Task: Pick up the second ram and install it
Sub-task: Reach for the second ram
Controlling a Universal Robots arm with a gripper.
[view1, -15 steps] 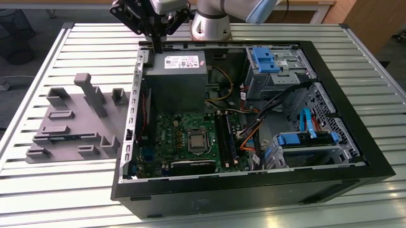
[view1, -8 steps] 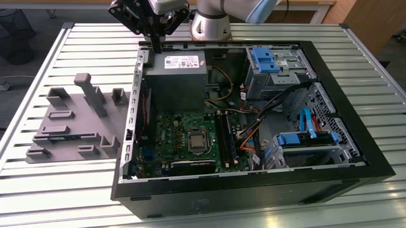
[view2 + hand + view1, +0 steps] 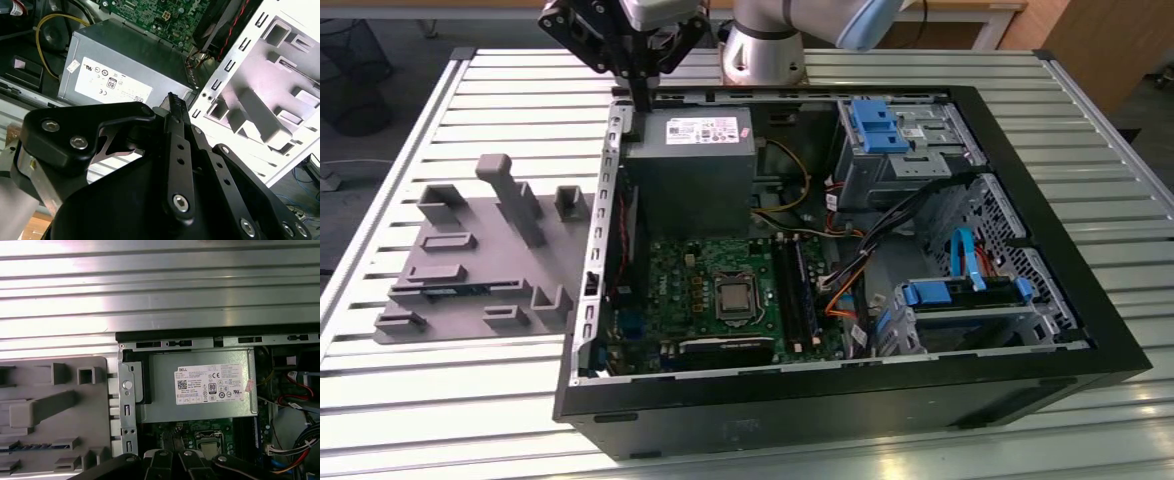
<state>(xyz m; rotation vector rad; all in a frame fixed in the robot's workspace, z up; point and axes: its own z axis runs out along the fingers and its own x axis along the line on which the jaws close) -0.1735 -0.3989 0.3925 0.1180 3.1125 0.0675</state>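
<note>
The gripper [image 3: 642, 103], its jaws closed together with nothing between them, hangs over the back corner of the open case [image 3: 854, 400], just above the power supply [image 3: 687, 175]. The second ram [image 3: 443, 290] is well apart from the jaws, lying flat in a slot of the grey fixture [image 3: 494, 245] on the exterior view's left of the case. In the first wrist view the second ram [image 3: 35, 446] is a thin, long, dark strip with a bluish-green tint; its chips are too small to make out.

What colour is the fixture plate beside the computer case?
The moulded plastic fixture plate is grey; exterior view shows it best.
</note>
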